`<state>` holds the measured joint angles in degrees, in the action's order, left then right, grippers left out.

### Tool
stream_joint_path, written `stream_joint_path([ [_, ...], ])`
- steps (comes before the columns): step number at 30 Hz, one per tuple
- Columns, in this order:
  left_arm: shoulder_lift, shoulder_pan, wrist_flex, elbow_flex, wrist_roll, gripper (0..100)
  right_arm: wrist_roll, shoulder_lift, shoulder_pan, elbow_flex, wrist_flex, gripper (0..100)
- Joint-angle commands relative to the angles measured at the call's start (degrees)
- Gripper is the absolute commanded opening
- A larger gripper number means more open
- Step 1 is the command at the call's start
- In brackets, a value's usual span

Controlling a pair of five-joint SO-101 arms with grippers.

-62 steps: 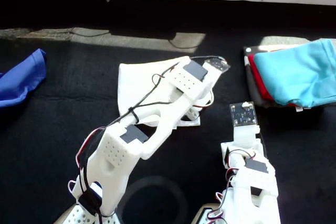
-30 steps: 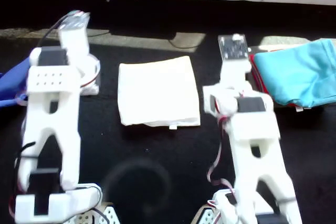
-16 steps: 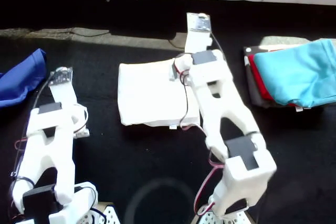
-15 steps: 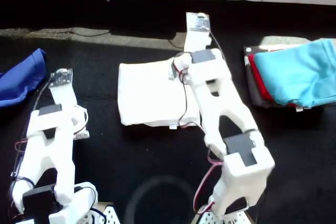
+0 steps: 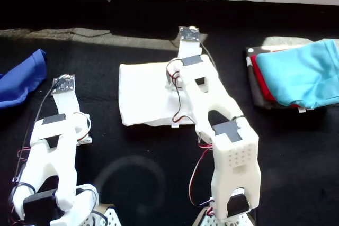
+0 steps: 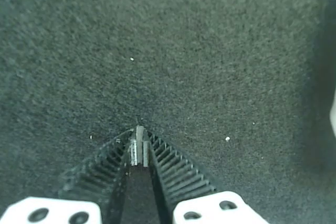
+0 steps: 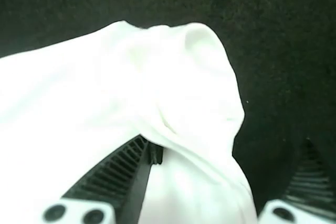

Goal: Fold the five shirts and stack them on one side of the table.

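A folded white shirt (image 5: pixel 148 96) lies mid-table on the black cloth. My right arm (image 5: pixel 204 93) stretches over its right side to the far right corner. In the right wrist view my right gripper (image 7: pixel 229 148) is open, and the shirt's rounded corner (image 7: pixel 173 77) bulges between its two fingers, which are not closed on it. My left arm (image 5: pixel 53 136) stands at the left, apart from the shirt. My left gripper (image 6: pixel 138 132) is shut with nothing in it, just above bare black cloth.
A teal shirt (image 5: pixel 302 75) tops a stack of folded red and grey ones (image 5: pixel 259 83) at the right edge. A crumpled blue shirt (image 5: pixel 21 78) lies at the left edge. Sunlit strips (image 5: pixel 106 38) cross the far side of the table.
My left arm left the white shirt and swung back to the left side. My right arm came up and across to the shirt's far right corner, shifting a little left in the last half second.
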<state>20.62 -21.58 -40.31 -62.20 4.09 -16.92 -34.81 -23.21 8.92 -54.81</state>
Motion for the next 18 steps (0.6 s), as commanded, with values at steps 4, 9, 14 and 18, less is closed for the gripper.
stream_joint_path([
  [4,0.84,-0.40,0.97,-0.13,0.26,1,-0.09,-3.65,-1.19,6.73,-5.58,16.6],
  [9,0.84,-0.40,0.97,-0.13,0.26,1,2.29,-8.22,-1.01,14.02,-13.85,2.9],
  [14,0.84,-0.40,0.97,-0.13,0.26,1,3.87,-10.07,0.48,21.58,-23.08,0.7],
  [18,0.84,-0.22,0.97,-0.13,0.26,1,7.21,-9.27,1.63,27.91,-30.81,0.7],
])
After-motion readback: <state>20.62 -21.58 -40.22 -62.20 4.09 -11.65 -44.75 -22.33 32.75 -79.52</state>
